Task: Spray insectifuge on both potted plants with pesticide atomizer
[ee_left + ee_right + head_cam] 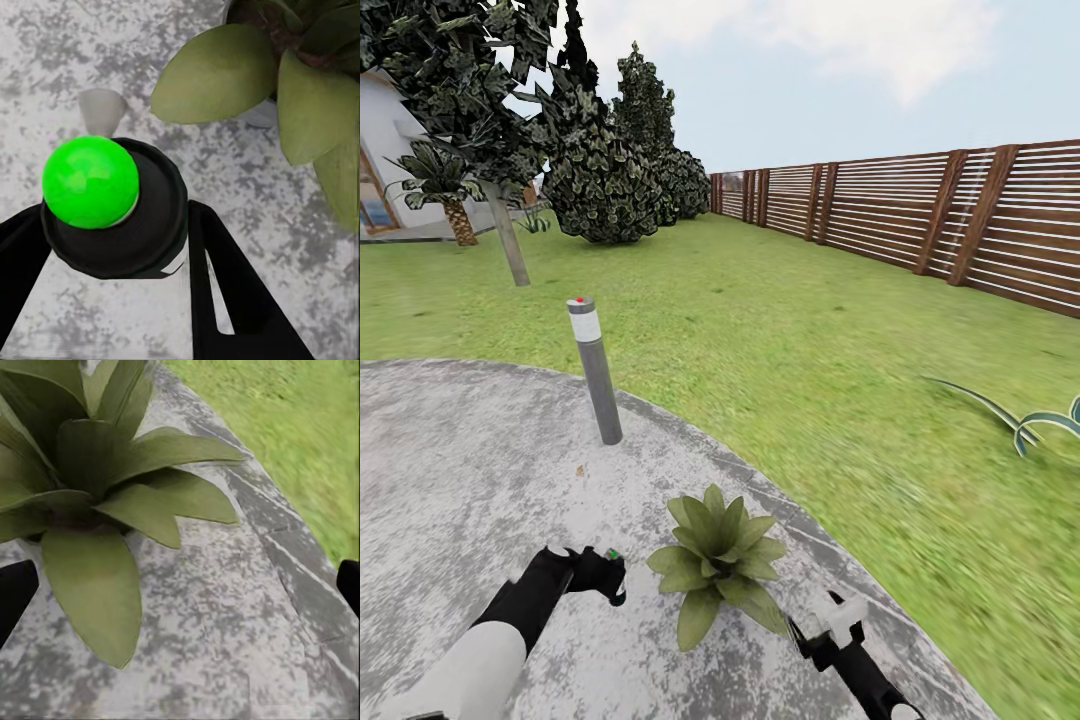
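Left claw grips atomizer beside potted plant.

A round grey mottled paved patio borders a green lawn. A grey bollard lamp post stands at the patio's edge. Beyond the post rise dark leafy trees; to its right runs a brown slatted wooden fence under pale cloudy sky.

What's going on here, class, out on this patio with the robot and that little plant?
The robot's left hand is shut on the pesticide atomizer, its green-tipped spray head beside a potted plant that sits on the round grey patio. The right hand hangs open on the plant's other side, holding nothing. A grey bollard lamp stands behind, with lawn and wooden fence beyond.
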`<state>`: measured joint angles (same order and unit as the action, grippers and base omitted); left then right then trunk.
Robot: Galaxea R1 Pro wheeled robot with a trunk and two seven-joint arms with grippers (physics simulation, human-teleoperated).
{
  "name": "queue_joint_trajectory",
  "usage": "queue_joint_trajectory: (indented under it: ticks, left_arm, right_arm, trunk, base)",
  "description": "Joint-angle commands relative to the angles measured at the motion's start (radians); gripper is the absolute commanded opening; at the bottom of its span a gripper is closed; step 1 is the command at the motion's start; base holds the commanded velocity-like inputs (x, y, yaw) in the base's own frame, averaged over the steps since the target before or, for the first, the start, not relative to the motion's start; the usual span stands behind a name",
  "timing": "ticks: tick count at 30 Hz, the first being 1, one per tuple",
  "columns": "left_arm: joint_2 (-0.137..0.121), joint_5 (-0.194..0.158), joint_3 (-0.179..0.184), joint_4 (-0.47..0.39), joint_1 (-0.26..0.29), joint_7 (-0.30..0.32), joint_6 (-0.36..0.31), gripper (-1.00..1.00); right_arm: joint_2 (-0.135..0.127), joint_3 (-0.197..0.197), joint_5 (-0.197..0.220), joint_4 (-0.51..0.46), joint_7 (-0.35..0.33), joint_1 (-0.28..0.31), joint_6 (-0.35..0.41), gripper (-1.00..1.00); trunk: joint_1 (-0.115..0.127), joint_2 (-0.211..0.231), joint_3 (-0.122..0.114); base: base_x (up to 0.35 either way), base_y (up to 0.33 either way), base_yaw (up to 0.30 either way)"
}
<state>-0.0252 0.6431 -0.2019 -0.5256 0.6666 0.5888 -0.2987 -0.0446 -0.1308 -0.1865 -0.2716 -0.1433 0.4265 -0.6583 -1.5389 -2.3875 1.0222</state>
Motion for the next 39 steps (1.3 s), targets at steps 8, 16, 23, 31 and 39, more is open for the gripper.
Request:
queue_joint_trajectory:
  ticks: [8, 16, 23, 31, 39]
  left_arm:
    - [-0.005, -0.046, -0.008, -0.006, 0.002, 0.000, -0.069, -1.00]
    - [-0.010, -0.069, -0.004, -0.025, 0.015, 0.018, -0.222, -1.00]
    - [-0.007, -0.057, 0.023, -0.064, 0.026, 0.145, -0.370, -1.00]
    - [0.001, -0.058, 0.256, -0.070, 0.072, 0.159, -0.600, -1.00]
    - [-0.001, -0.053, 0.452, -0.067, 0.125, 0.297, -0.699, -1.00]
  right_arm:
    - [-0.007, 0.202, -0.002, 0.029, 0.019, -0.106, -0.169, 1.00]
    - [-0.039, 0.215, -0.001, 0.036, 0.027, -0.142, -0.185, 1.00]
    - [-0.060, 0.230, 0.001, 0.082, 0.054, -0.143, -0.184, 1.00]
    - [-0.048, 0.454, -0.003, 0.095, 0.089, -0.143, -0.181, 1.00]
    - [-0.048, 0.459, -0.007, 0.097, 0.087, -0.143, -0.181, 1.00]
  trunk:
    - [0.000, 0.000, 0.001]
    - [0.000, 0.000, 0.001]
    - [0.000, 0.000, 0.001]
    - [0.000, 0.000, 0.001]
    - [0.000, 0.000, 0.001]
  base:
    - [0.000, 0.000, 0.000]
    - [0.000, 0.000, 0.000]
    - [0.000, 0.000, 0.000]
    - [0.000, 0.000, 0.000]
    - [0.000, 0.000, -0.009]
